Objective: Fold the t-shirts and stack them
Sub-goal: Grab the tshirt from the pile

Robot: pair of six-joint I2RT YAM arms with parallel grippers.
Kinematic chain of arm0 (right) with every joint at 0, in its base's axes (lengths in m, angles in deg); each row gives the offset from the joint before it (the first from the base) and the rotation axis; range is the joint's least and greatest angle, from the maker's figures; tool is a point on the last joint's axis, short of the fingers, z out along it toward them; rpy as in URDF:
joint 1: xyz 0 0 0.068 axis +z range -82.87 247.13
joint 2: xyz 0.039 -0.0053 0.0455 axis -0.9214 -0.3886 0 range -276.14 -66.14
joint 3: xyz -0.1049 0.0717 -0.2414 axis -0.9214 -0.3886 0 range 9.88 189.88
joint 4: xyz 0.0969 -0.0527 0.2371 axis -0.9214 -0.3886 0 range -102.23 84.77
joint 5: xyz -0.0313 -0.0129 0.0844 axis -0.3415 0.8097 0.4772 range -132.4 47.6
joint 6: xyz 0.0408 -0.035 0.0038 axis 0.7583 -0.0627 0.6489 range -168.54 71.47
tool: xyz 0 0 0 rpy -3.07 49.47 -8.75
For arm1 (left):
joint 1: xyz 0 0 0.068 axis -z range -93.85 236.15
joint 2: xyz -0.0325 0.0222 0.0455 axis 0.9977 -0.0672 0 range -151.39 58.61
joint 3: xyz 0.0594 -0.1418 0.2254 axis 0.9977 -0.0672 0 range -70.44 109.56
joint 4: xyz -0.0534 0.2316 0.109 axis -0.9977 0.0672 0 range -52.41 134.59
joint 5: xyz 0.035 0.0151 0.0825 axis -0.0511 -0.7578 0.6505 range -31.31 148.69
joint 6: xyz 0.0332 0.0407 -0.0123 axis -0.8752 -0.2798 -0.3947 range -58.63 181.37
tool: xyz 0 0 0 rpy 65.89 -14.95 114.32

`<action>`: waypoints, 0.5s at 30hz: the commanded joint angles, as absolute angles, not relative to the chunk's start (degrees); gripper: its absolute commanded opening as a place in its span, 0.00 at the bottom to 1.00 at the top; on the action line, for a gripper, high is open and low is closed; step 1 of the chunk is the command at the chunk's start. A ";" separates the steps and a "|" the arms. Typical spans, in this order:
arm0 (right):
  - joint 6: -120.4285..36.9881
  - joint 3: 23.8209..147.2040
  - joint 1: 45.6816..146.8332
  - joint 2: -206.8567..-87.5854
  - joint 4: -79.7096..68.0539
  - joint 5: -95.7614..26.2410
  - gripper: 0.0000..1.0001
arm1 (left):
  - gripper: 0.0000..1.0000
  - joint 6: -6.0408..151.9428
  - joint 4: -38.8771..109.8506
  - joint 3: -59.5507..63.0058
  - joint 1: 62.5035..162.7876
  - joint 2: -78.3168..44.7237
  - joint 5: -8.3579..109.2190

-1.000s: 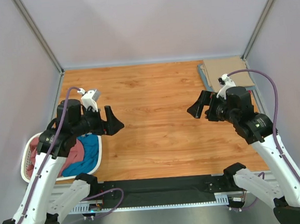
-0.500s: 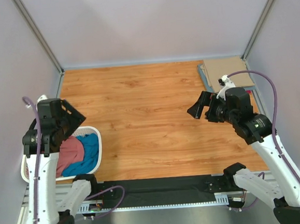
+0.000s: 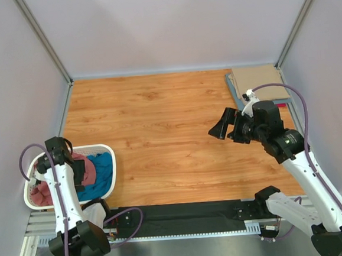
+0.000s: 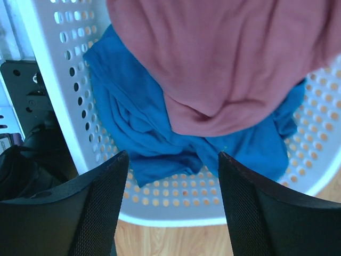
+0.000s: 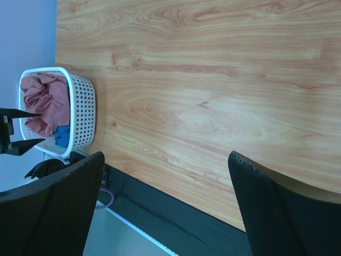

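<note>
Two t-shirts are lying bunched in the white basket (image 3: 97,147), which is sitting at the near left corner of the table (image 3: 159,123). The rose-red shirt (image 4: 229,58) is lying on top, draping over the teal blue shirt (image 4: 138,122), and the blue cloth is pressing against the perforated wall on the side facing the table's middle. The left gripper (image 4: 171,176) is hanging directly above the basket and pointing down into it, with its jaws standing wide apart and holding nothing; its fingertips are staying clear of the cloth. At the far right corner, a folded tan shirt (image 3: 259,79) is resting on a grey-blue shirt (image 3: 232,89), whose edge is showing along the tan one's left side. The right gripper (image 3: 221,126) is hovering over the right half of the table, well apart from both piles, facing left toward the basket. Its jaws are also standing wide apart, gripping nothing, with bare wood showing between them.
</note>
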State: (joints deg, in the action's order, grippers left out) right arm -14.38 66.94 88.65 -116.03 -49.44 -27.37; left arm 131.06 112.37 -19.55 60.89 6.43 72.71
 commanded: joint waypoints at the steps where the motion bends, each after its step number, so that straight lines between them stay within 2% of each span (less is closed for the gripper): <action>1: -14.69 68.94 88.75 -116.85 -48.56 -25.44 1.00 | 0.75 138.28 108.53 -23.15 59.95 7.11 75.74; 11: -14.78 70.35 88.66 -118.79 -48.91 -26.05 1.00 | 0.75 140.03 103.43 -23.42 58.90 -1.59 86.54; 15: -14.79 70.70 88.75 -120.36 -49.18 -26.67 1.00 | 0.72 139.51 101.14 -23.33 57.41 -5.45 89.63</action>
